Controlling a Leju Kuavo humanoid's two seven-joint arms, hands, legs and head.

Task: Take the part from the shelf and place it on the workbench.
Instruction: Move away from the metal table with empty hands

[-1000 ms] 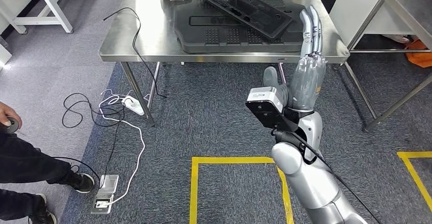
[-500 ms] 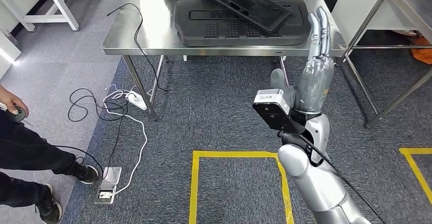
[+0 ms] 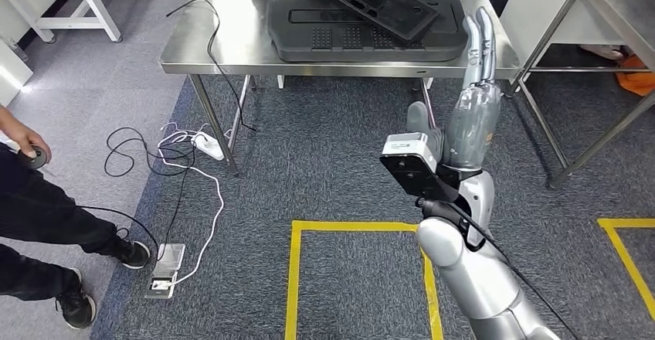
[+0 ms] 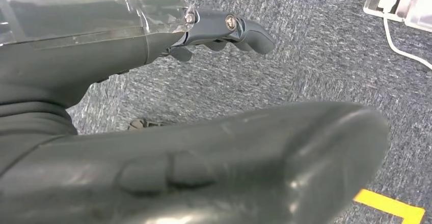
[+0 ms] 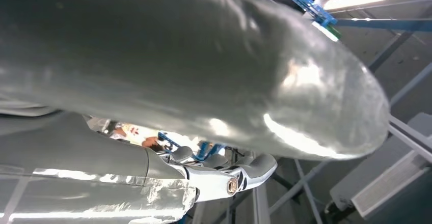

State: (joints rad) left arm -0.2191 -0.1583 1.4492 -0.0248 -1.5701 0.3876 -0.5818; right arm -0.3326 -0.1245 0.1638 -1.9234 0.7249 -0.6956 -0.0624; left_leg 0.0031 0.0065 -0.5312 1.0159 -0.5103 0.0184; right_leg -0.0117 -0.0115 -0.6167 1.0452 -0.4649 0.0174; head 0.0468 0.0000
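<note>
Head view: the workbench (image 3: 232,42) runs off the far edge, but the back of the black part (image 3: 363,31) lying on it is in view. That part is a wide ribbed panel, and a flatter black tray (image 3: 371,0) rests tilted across its top; a small dark device at the far edge is too clipped to name. A black cable (image 3: 212,54) trails over the bench's near-left edge and down to the carpet. On the floor to the left lie a white power strip (image 3: 202,146), looped cords and a metal floor socket (image 3: 164,270). A person (image 3: 39,224) in dark trousers stands at the left edge, one hand holding something small and round. Yellow tape (image 3: 355,226) marks a box on the near carpet. A second steel table (image 3: 610,15) stands to the right. The right hand (image 3: 473,116) is raised in front of the bench's near-right corner, fingers straight and together, pointing up, holding nothing and clear of the part.

Left wrist view: the left hand (image 4: 204,158) looms large and blurred; a thick thumb crosses the frame and dark fingers (image 4: 239,28) stretch out over carpet, nothing in them. A corner of the socket and a tape strip show.

Right wrist view: the thumb blocks most of the frame. Fingers (image 5: 244,175) lie extended and empty. Behind are blue framing and ceiling lights, hard to make out.
</note>
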